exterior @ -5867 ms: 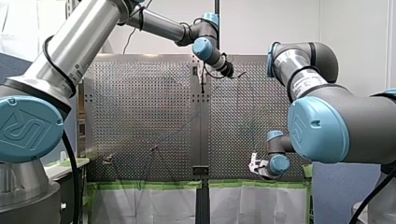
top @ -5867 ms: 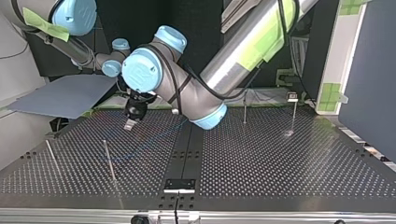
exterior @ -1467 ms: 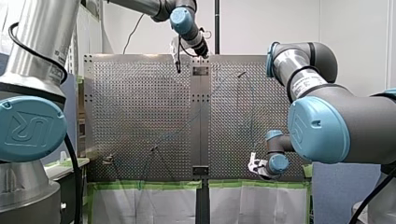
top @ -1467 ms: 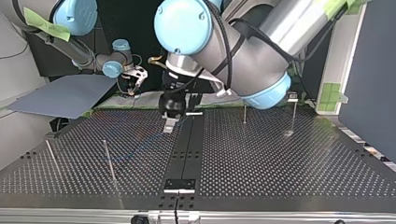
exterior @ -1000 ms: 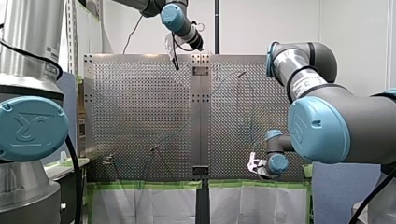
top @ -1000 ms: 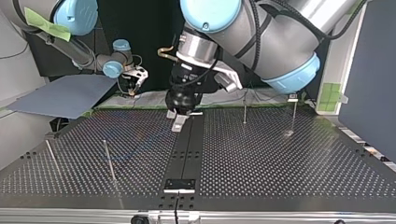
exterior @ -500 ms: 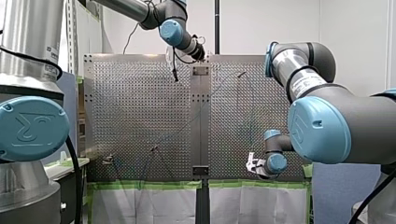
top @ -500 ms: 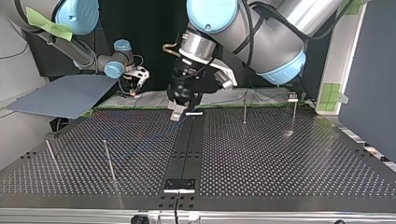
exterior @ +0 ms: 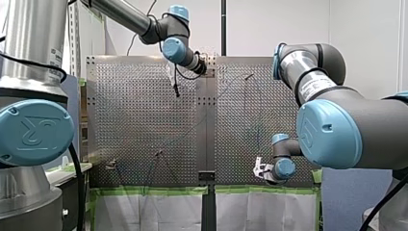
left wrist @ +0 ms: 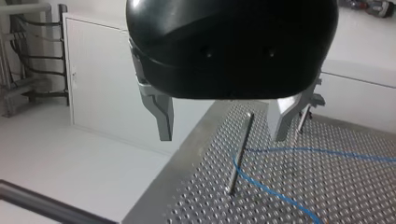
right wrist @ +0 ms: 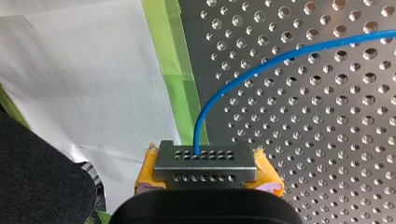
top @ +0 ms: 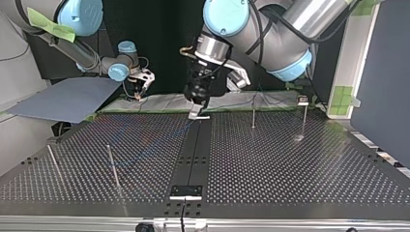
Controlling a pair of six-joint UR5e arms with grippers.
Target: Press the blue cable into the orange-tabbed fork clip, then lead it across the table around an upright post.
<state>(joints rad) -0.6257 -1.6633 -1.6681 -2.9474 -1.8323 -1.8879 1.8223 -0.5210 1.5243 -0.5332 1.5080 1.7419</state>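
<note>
Apparently the routing step was in hand, though nothing showed the cable seated in the clip, which I could not pick out in any view. The right gripper [right wrist: 205, 161] was closed on one end of the cable [right wrist: 224, 88], its yellow pads on either side of a metal block from which the cable ran, at the edge of the table [top: 290, 169] toward the top view's left. From there the cable lay loose on the table, running toward the middle strip. The left gripper [left wrist: 223, 122] hung near the table's edge with its metal fingers [left wrist: 161, 116] wide apart and nothing between them. Ahead of it stood a thin post [left wrist: 240, 149], and the cable bent just beside that post; whether round it or merely next to it I could not tell. The next move, as I judged it, called for the left gripper to drop to the slack and straddle the cable without striking the post. It would then close and carry the cable under gentle tension while the right gripper held its end firm.
</note>
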